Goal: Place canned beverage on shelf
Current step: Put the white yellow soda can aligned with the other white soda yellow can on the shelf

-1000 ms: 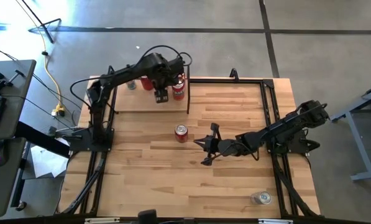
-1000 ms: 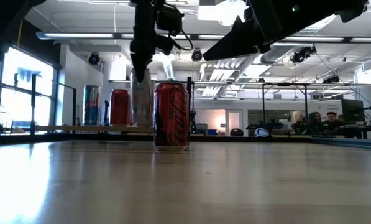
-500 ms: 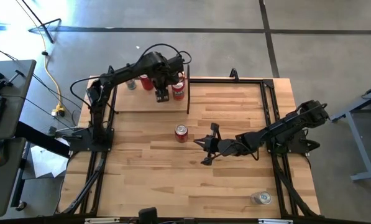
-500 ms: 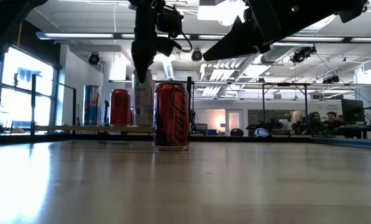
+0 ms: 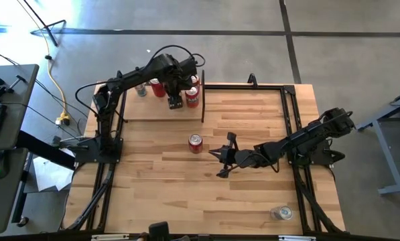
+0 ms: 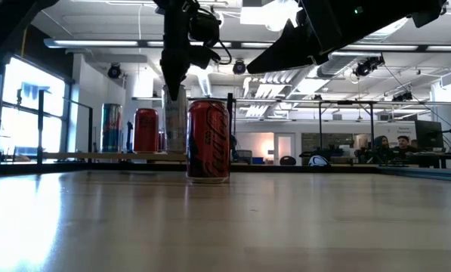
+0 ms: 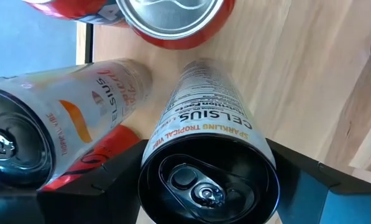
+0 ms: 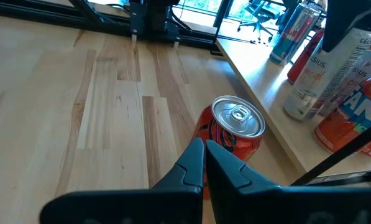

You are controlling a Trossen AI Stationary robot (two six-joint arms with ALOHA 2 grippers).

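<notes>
My left gripper (image 5: 175, 100) is over the shelf (image 5: 146, 112), a pale-wood board with black uprights at the table's far left. It is opening around a slim white Celsius can (image 7: 204, 124), which also shows in the low view (image 6: 174, 121). The can's bottom is at the board; I cannot tell whether it rests there. A red cola can (image 5: 195, 142) stands upright on the tabletop. My right gripper (image 8: 204, 148) is shut and empty, hovering just right of the red can (image 8: 232, 134). My left gripper has the white can's upper wall just below its rim (image 7: 149, 163) between its two fingers (image 7: 104, 180), one on each side. The fingers come from above, pointing down. The can is upright, its lower end down at the shelf board.
On the shelf stand a second white Celsius can (image 7: 79, 118), red cans (image 5: 193, 98) and a blue-silver can (image 6: 112, 128). A black upright (image 5: 203, 107) bounds the shelf's right end. A silver can (image 5: 281, 213) stands at the near right corner.
My left gripper has opened a little more around the white can, which stays upright over the shelf board.
</notes>
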